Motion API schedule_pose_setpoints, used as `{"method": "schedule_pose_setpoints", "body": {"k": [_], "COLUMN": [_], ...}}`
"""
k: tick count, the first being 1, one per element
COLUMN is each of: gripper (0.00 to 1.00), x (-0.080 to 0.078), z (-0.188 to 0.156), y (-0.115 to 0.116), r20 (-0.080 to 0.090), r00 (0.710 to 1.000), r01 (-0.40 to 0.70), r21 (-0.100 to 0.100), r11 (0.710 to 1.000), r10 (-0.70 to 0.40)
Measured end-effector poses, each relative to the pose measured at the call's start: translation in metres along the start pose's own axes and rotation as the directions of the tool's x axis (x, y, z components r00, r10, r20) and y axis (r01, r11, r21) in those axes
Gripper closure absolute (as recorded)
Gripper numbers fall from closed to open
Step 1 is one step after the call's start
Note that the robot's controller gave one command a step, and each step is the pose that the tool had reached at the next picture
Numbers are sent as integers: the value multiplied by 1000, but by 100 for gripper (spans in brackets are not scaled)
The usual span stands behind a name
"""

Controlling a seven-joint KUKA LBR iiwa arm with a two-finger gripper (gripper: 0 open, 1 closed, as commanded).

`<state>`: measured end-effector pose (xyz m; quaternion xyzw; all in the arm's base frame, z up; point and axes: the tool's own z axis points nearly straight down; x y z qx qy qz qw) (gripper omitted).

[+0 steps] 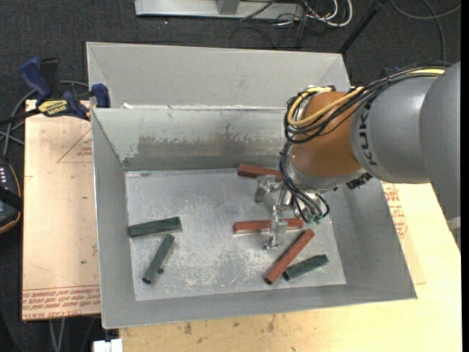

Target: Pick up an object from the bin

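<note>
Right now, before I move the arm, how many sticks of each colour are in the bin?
Red-brown sticks: 3
Dark green sticks: 3
Total: 6

Arm [401, 132] in fr. right — gripper [275, 233] pointing down, low.

Your metal bin [205, 211] shows a scuffed, matt floor; red-brown sticks [289, 257] and dark green sticks [154, 228] look matt.
</note>
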<state>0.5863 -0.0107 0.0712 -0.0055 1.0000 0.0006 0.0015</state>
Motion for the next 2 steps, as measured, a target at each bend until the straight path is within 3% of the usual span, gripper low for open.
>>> {"method": "schedule_pose_setpoints", "body": {"k": [1, 2], "gripper": [100, 100], "x": [0, 4], "z": [-1, -150], "y": [0, 6], "r20": [0, 8], "r00": [1000, 1000], "r01": [0, 25], "r21": [0, 1], "r11": [1000, 1000], "r10": [0, -25]}}
